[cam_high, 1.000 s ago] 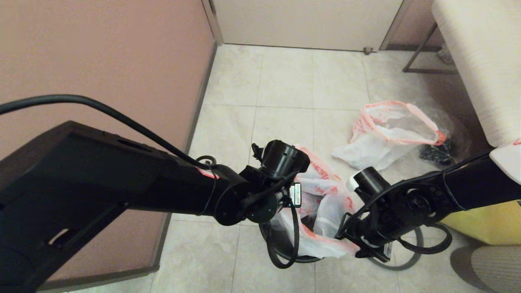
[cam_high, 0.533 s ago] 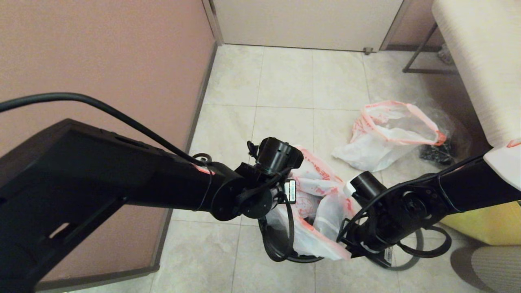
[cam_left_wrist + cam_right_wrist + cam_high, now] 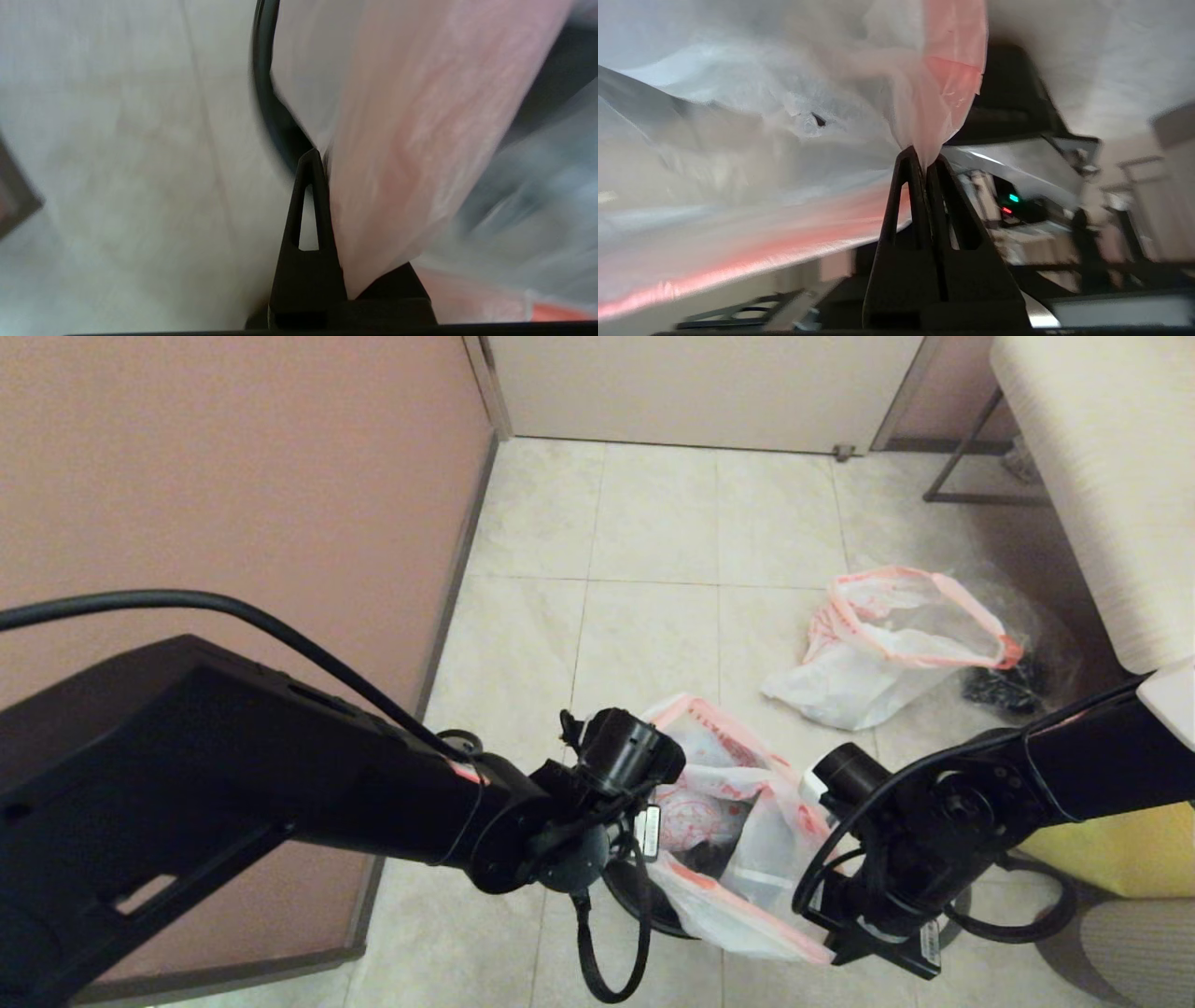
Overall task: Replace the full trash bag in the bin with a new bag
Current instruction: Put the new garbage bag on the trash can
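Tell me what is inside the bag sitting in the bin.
The bag, pinched at its rim by both hands, the left and the right, shows a dark gap and pale lumps through the plastic; what they are cannot be made out. The bin is mostly covered.

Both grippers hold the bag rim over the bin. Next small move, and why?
Probably spread the grippers and lower the rim over the edge of the small round black plastic bin: left gripper and right gripper are each shut on the pink-red rim of the thin limp white plastic bag hanging into it.
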